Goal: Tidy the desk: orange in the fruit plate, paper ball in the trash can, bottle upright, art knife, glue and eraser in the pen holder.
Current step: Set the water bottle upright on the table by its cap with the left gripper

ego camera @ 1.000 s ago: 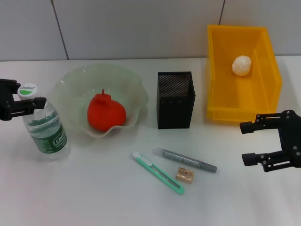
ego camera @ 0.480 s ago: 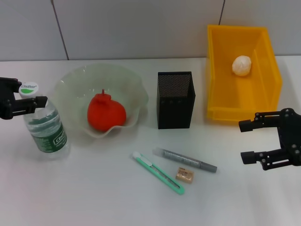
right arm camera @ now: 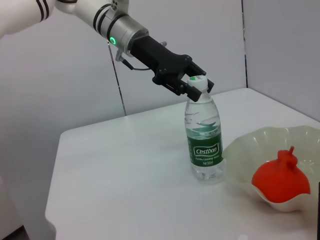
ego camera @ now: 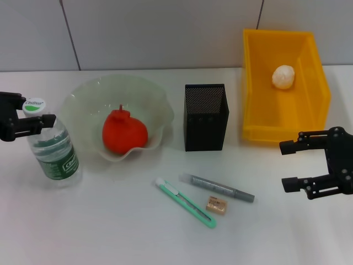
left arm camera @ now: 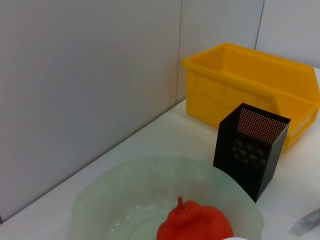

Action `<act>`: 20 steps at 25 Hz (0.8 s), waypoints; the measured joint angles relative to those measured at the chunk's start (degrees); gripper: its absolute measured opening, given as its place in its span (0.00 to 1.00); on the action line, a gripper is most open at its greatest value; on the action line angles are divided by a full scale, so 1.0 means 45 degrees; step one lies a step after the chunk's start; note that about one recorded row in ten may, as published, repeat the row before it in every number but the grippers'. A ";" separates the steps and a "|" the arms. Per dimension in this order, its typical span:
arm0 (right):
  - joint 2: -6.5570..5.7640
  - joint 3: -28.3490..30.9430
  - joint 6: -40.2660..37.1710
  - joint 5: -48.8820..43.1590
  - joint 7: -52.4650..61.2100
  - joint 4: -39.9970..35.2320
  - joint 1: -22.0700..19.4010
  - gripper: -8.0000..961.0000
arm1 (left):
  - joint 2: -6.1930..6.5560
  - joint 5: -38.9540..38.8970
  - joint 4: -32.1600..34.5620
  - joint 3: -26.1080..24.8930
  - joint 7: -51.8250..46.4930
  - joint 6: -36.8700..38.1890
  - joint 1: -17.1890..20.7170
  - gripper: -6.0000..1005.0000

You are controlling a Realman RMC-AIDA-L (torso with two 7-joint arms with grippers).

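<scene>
A: One bottle point(ego camera: 52, 146) is seen standing upright on the table point(ego camera: 110, 226), near its left edge, just beside the fruit plate point(ego camera: 94, 91).

B: And the left pincer point(ego camera: 25, 117)?

A: It is placed at the bottle's neck, just under the white cap. Its fingers are closed on either side of the neck; the bottle is gripped between them. In the right wrist view the same pincer point(right arm camera: 192, 87) is shown level with the cap.

B: What is held in the plate?

A: The orange point(ego camera: 124, 132) is seen inside it. The pen holder point(ego camera: 206, 117) is set upright to the plate's right, and the trash can point(ego camera: 309, 118) beyond that, with the paper ball point(ego camera: 283, 76) in it.

B: The small items?

A: The art knife point(ego camera: 186, 202), glue point(ego camera: 217, 187) and eraser point(ego camera: 217, 205) are laid on the table in front of the pen holder, the eraser between the other two. The right pincer point(ego camera: 287, 165) is held wide open, nothing gripped, near the trash can's front.
</scene>
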 joint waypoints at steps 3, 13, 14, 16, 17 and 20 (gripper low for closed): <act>0.0001 0.0000 0.0000 0.0008 0.0064 0.0014 -0.0001 0.82 | -0.0005 0.0002 -0.0002 -0.0001 0.0042 0.0001 0.0011 0.45; -0.0002 0.0000 0.0012 -0.0072 0.0111 0.0020 0.0084 0.82 | -0.0040 0.0062 -0.0247 -0.0001 0.0165 -0.0063 -0.0012 0.45; -0.0006 0.0000 0.0013 -0.0075 0.0113 0.0019 0.0098 0.82 | -0.0035 0.0062 -0.0296 -0.0001 0.0184 -0.0100 -0.0015 0.45; -0.0010 0.0000 0.0013 -0.0078 0.0114 0.0019 0.0105 0.82 | -0.0035 0.0060 -0.0306 -0.0001 0.0211 -0.0113 -0.0018 0.45; -0.0010 0.0000 0.0013 -0.0080 0.0118 0.0019 0.0110 0.82 | -0.0035 0.0058 -0.0308 -0.0002 0.0224 -0.0116 -0.0019 0.45; -0.0013 0.0000 0.0012 -0.0080 0.0126 0.0019 0.0120 0.82 | -0.0027 0.0053 -0.0312 -0.0001 0.0227 -0.0127 -0.0021 0.45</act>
